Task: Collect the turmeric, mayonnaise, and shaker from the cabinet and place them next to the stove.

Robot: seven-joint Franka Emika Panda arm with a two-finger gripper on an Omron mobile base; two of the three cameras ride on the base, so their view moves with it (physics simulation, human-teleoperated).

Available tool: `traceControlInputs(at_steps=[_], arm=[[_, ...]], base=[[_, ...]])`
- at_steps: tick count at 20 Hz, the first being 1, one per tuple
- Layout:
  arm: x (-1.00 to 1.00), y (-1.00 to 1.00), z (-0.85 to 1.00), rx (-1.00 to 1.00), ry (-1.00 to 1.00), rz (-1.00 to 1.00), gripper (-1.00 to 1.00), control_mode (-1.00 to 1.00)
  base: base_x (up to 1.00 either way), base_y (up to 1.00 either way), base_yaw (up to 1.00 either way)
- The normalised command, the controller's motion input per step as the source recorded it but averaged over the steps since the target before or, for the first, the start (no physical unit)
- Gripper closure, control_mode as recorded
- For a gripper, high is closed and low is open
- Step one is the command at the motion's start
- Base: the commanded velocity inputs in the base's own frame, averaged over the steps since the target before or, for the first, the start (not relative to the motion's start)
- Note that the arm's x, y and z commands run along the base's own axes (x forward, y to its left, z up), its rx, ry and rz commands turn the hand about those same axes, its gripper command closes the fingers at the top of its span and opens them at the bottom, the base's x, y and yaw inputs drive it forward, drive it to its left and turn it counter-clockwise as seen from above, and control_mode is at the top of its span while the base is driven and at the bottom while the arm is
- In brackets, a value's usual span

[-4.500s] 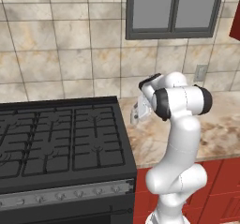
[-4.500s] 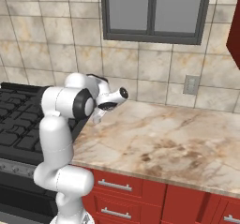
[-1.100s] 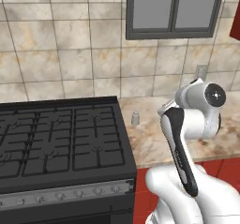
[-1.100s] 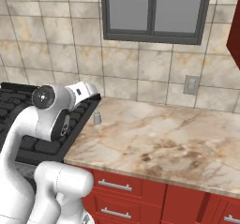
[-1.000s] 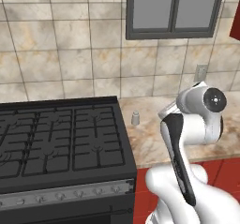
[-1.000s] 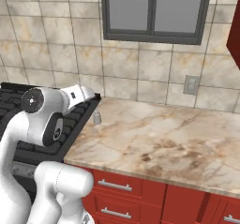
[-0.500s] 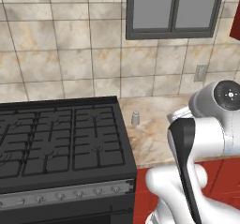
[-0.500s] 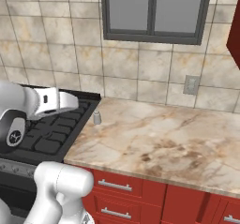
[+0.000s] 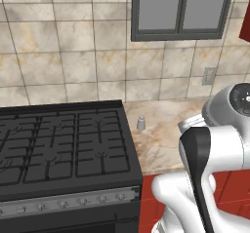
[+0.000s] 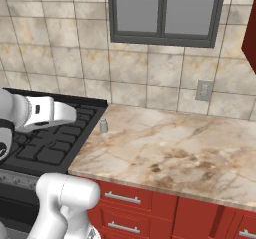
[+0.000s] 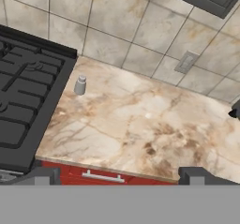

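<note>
Since the earlier frames the arm has been swinging away from the counter: it was reaching over the spot beside the stove, and it is now pulling back toward the base, its white links crowding the lower right of the left base view and the left edge of the right base view. The cameras are holding the same framing, so the base is not driving.

The shaker is standing upright on the counter, just beside the right edge of the stove and near the tiled back wall. It is showing as a tiny grey metal cylinder with a lighter, rounded top, and it is casting a small shadow on the marbled beige surface. In the right base view the shaker is sitting at the counter's left end, apart from the arm. In the hand view the shaker is appearing close to the black stove grates, well apart from the gripper.

The gripper is standing with its jaws spread wide and nothing between them; the two dark fingertips are rising far apart at the bottom of the hand view, over the counter's front edge and a red drawer with a metal handle
</note>
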Motion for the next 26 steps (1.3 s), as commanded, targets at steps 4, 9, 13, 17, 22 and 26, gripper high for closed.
traceControlInputs(at_steps=[4,9,13,17,22,26], arm=[[-0.24,0.00,0.00,0.00,-0.06,-0.02,-1.00,-1.00],[0.00,0.00,0.00,0.00,0.00,0.00,-1.00,1.00],[0.00,0.00,0.00,0.00,0.00,0.00,-1.00,1.00],[0.00,0.00,0.00,0.00,0.00,0.00,-1.00,1.00],[0.00,0.00,0.00,0.00,0.00,0.00,-1.00,1.00],[0.00,0.00,0.00,0.00,0.00,0.00,-1.00,1.00]], base=[[0.00,0.00,0.00],[-0.64,-0.32,-0.22],[-0.33,-0.65,-0.45],[-0.01,-0.71,-0.46],[0.27,-0.52,-0.33],[0.43,-0.45,-0.14]])
